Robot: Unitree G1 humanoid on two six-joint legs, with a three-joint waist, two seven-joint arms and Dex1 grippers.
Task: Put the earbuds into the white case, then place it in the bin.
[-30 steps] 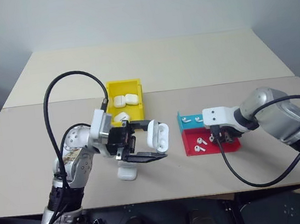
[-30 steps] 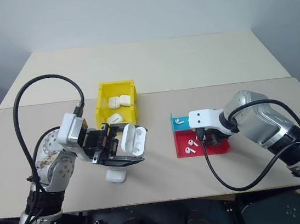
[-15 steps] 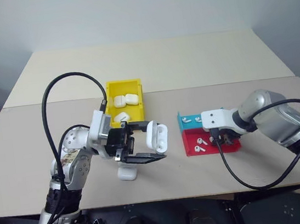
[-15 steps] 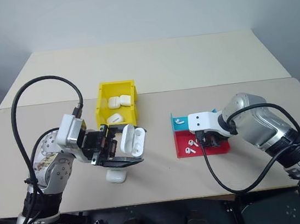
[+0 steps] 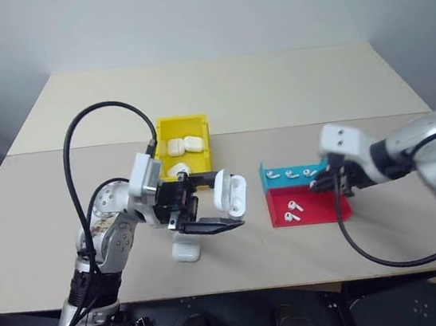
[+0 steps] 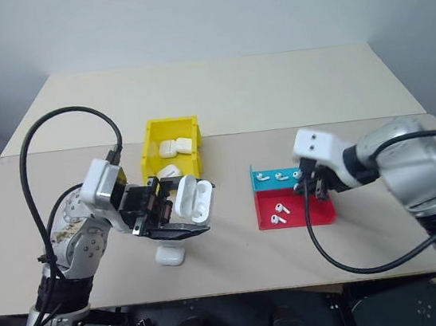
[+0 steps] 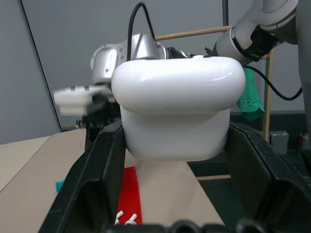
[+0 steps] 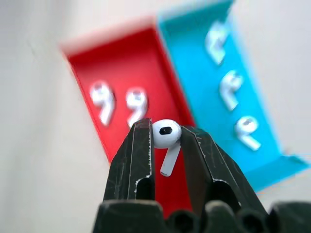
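My right jaws (image 8: 165,141) are pinched on one of the earbuds (image 8: 165,138), held above the red-and-blue tray (image 6: 321,212), where five more lie. My left jaws (image 5: 207,204) clasp the white case (image 5: 229,194), lid open, on the near side of the yellow bin (image 5: 197,123), above the counter (image 5: 273,91).

Two head cameras sit side by side, looking forward and down from well back over the pale beige rectangular tabletop (image 5: 273,91); both share the small bright yellow plastic bin (image 5: 194,123) and the low red-and-blue plastic tray (image 6: 265,206). The left wrist camera looks nearly level along its black fingers (image 7: 97,184), very close to a glossy white rounded case (image 7: 177,104). The right wrist camera looks steeply down, close above that same tray (image 8: 80,53).
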